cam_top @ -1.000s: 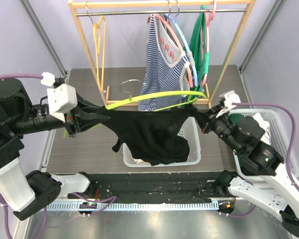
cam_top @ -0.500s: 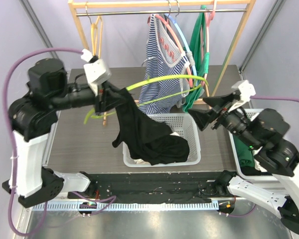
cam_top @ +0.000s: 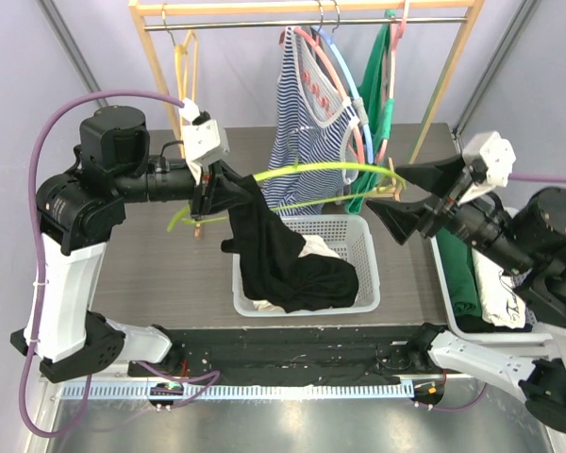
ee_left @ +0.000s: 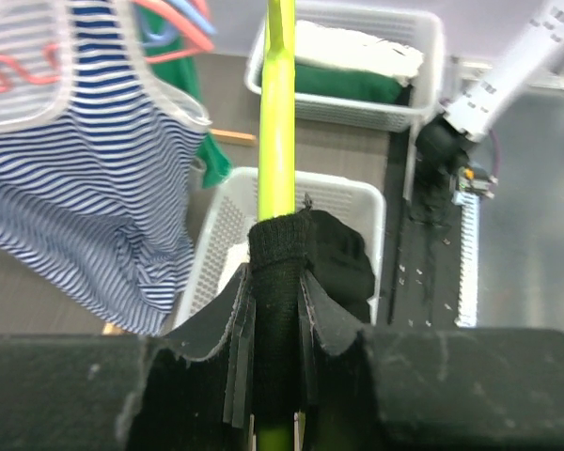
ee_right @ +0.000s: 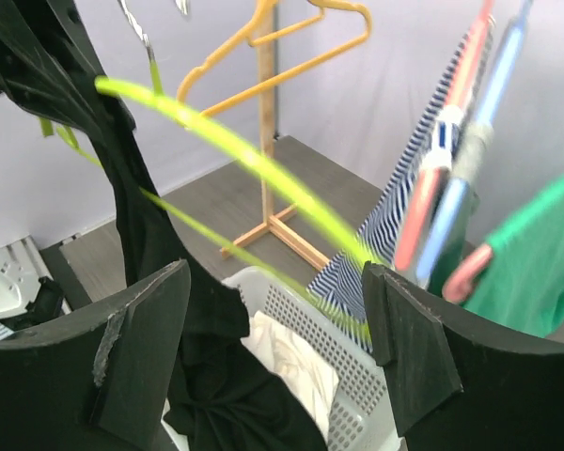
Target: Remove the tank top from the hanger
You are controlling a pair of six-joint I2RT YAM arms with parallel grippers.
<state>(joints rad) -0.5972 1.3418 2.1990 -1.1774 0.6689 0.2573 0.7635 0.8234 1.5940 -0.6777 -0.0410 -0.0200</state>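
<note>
- Dark wood-grain table (cam_top: 160, 274) carries 2 baskets. The white basket (cam_top: 358, 253) sits in the middle, nearest the arm bases.
- That basket holds the lower part of the black tank top (cam_top: 274, 250), heaped over something white (cam_top: 313, 247). The rest of the garment rises in a narrow column to the left claw (cam_top: 212, 187).
- The second basket (ee_left: 357, 113) stands on the right side and holds a folded green cloth (ee_left: 338, 80) and a white one (ee_left: 357, 47).
- The left claw is pinched narrow on the green hanger (ee_left: 277, 113), with 1 black strap (ee_left: 280, 254) looped over the bar right between its fingers.
- The hanger's long axis runs left to right above the middle basket, from the left claw toward the right claw (cam_top: 387, 193).
- The right claw is spread wide and holds nothing. It sits near the hanger's far tip, though I cannot tell whether it touches.
- The deciding relation: the strap lies at the left claw's end of the bar, well apart from the right claw. The left arm is far nearer the garment, so freeing that loop likely means sliding it off sideways along the bar, with the basket directly below to catch it.
- Farthest back, a wooden rack (cam_top: 156, 57) holds a striped tank top (cam_top: 302, 123) and spare hangers – none involved.
</note>
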